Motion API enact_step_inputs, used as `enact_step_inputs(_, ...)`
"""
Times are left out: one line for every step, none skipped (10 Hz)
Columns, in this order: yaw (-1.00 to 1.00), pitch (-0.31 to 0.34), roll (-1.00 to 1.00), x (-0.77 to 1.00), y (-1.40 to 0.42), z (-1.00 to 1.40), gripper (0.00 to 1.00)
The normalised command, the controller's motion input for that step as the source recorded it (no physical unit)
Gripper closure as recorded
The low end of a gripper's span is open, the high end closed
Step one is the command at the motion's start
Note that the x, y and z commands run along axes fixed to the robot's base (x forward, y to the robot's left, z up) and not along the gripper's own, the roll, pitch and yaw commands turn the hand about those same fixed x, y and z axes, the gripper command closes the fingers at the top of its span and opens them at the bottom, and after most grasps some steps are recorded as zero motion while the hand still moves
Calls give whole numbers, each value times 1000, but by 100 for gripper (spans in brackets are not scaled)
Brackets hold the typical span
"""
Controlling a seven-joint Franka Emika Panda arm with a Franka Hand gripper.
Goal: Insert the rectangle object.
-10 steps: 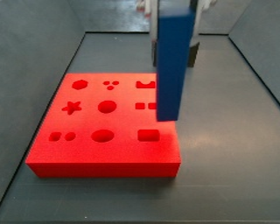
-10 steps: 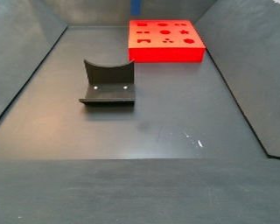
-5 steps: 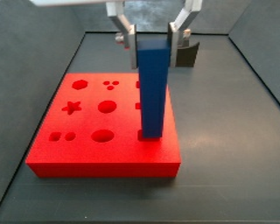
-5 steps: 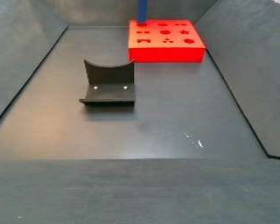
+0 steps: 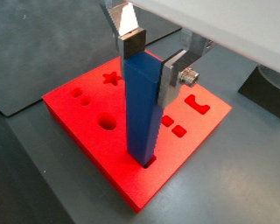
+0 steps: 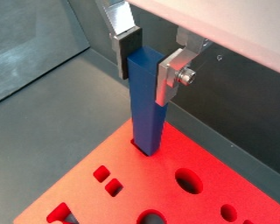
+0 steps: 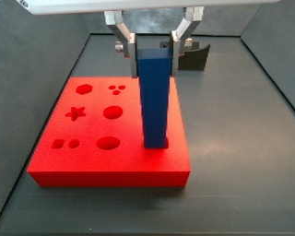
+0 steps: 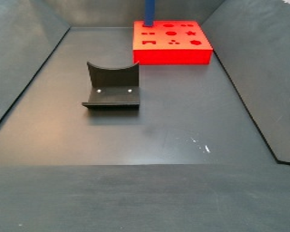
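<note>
Hand (image 7: 154, 44) clamped on tall solid blue rectangular bar (image 7: 157, 97) (upright), its lower end at the mouth of a slot of the flat red plastic board (image 7: 82, 138) near one edge.

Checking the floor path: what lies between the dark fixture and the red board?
Only bare dark floor separates the fixture from the red board, in a side view.

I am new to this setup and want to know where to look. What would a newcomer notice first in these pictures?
The eye goes first to the rectangle object, a tall blue bar standing upright with its lower end over a slot near the edge of the red board. The gripper is at the bar's top end, a silver finger on each side of it. In a side view, the dark fixture stands alone on the grey floor, well apart from the board.
</note>
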Motion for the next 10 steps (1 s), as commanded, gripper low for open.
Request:
enact_step_inputs(0, -1, 0, 0, 0, -289, 100)
enact_step_inputs(0, 0, 1, 66, 0, -280, 100)
enact_step_inputs(0, 0, 29, 120, -17, -283, 100)
enact_step_inputs(0, 0, 41, 126, -43, -231, 100)
enact_step_inputs(0, 0, 53, 129, -63, -186, 100)
enact_step_inputs(0, 0, 47, 149, -63, -171, 100)
enact_step_inputs(0, 0, 56, 140, -46, -131, 100)
enact_step_inputs(0, 0, 73, 223, -26, -174, 100)
enact_step_inputs(0, 0, 70, 109, -14, -151, 100)
enact_step_inputs(0, 0, 51, 14, 0, -174, 100)
